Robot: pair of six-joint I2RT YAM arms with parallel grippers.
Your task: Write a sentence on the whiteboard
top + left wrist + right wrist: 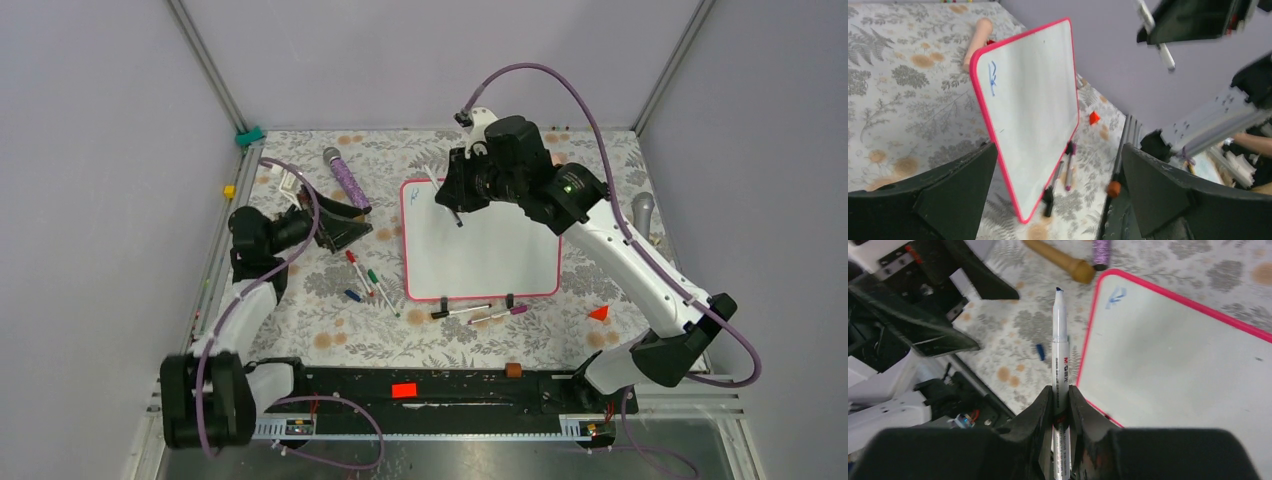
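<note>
The whiteboard (490, 255) lies flat in the middle of the table, white with a pink-red rim and two black clip feet at its near edge. A small blue mark (412, 193) sits in its far left corner. My right gripper (455, 195) hovers over that corner, shut on a white marker (1060, 340) with its dark uncapped tip pointing toward the far side of the table. My left gripper (355, 222) is open and empty, left of the board. In the left wrist view the board (1033, 100) shows between its fingers (948, 195).
Red and green markers (368, 278) and a blue cap (352, 295) lie left of the board. A black marker (460, 311) and a purple one (497, 315) lie at its near edge. A purple microphone (347, 178) lies far left, an orange triangle (598, 313) near right.
</note>
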